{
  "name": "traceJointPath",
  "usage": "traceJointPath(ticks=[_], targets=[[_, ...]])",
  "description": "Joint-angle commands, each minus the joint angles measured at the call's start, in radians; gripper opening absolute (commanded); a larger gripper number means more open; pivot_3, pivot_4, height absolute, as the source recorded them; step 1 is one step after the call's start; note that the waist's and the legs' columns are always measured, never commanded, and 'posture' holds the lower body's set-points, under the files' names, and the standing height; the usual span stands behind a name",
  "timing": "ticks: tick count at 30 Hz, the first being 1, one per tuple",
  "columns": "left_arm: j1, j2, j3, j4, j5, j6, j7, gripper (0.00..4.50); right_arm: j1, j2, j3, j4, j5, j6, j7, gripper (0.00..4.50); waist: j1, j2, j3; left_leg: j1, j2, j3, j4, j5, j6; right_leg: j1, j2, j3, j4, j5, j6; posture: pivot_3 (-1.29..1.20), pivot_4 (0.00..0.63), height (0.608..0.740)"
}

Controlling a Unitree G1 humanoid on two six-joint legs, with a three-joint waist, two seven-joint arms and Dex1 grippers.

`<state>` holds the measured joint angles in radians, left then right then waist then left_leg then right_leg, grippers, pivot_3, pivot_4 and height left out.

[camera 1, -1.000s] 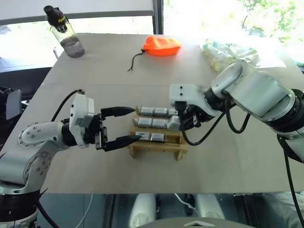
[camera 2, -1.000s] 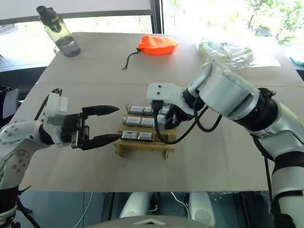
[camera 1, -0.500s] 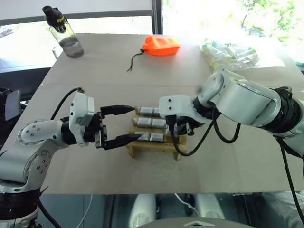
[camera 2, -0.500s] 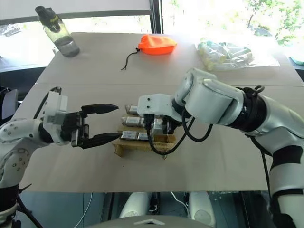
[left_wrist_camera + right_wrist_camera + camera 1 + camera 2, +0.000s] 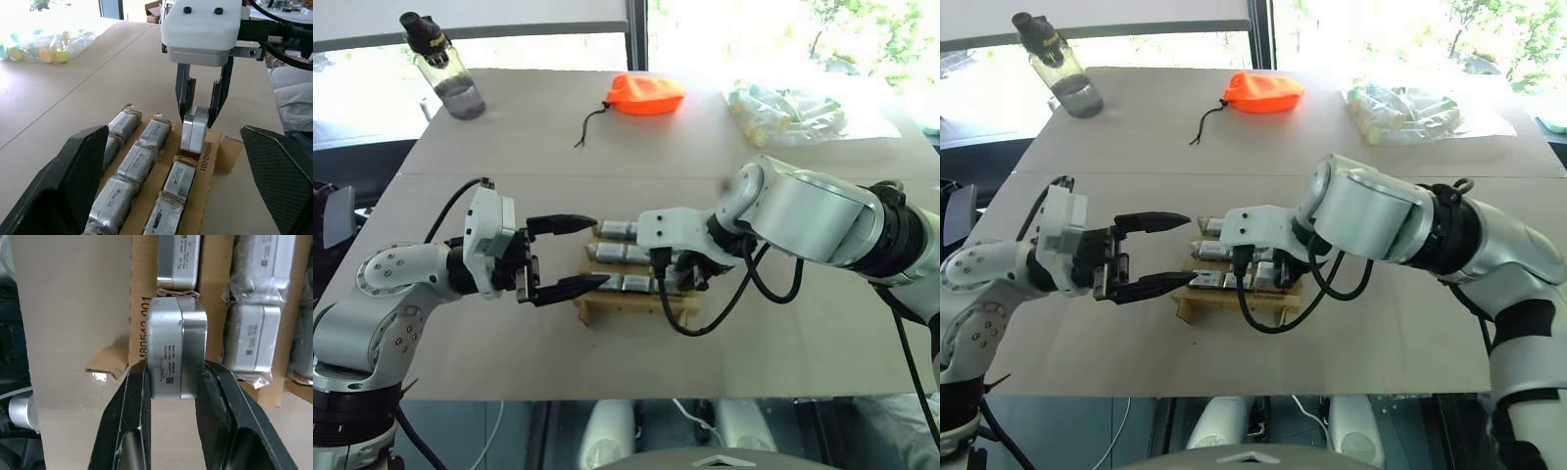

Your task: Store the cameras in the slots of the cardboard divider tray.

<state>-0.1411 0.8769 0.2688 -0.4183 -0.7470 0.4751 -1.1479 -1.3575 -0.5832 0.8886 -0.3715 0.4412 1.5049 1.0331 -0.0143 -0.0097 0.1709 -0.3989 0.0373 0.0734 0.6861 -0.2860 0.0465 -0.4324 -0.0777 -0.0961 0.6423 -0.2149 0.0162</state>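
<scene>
The tan cardboard divider tray (image 5: 631,306) stands mid-table with several silver-grey cameras (image 5: 625,256) lying in its stepped rows. My right gripper (image 5: 173,368) points steeply down and is shut on one more camera (image 5: 177,352), holding it upright just over the right end of the tray's front row (image 5: 215,149). The left wrist view shows that camera (image 5: 194,131) between the black fingers (image 5: 185,95). My left gripper (image 5: 579,255) hovers level at the tray's left end, open and holding nothing.
At the table's far side stand a water bottle (image 5: 447,70), an orange pouch (image 5: 646,94) with a black cord, and a clear bag of pale yellowish items (image 5: 790,108). Bare tabletop surrounds the tray.
My right gripper has carried its camera from the tray's right side leftward and down over the front row, tipping more steeply downward. The left gripper has stayed put.
</scene>
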Motion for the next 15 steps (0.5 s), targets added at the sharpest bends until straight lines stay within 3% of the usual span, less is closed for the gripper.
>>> traceJointPath(ticks=[1, 15], targets=[[-0.003, 0.008, 0.025, -0.018, -0.014, -0.004, 0.002, 4.5, -0.002, 0.007, -0.021, -0.01, 0.019, 0.006, -0.025, 0.71, 0.0, 0.0, 0.0, 0.0, 0.0, 0.0, 0.0, 0.0, 0.0, 0.0, 0.0, 0.0, 0.0, 0.0, 0.0, 0.0, 0.15, 0.726], [0.038, 0.06, 0.036, -0.029, -0.024, 0.016, -0.062, 4.5, 0.02, -0.019, 0.031, 0.016, 0.017, -0.035, -0.062, 0.71, 0.0, 0.0, 0.0, 0.0, 0.0, 0.0, 0.0, 0.0, 0.0, 0.0, 0.0, 0.0, 0.0, 0.0, 0.0, 0.0, 0.15, 0.726]])
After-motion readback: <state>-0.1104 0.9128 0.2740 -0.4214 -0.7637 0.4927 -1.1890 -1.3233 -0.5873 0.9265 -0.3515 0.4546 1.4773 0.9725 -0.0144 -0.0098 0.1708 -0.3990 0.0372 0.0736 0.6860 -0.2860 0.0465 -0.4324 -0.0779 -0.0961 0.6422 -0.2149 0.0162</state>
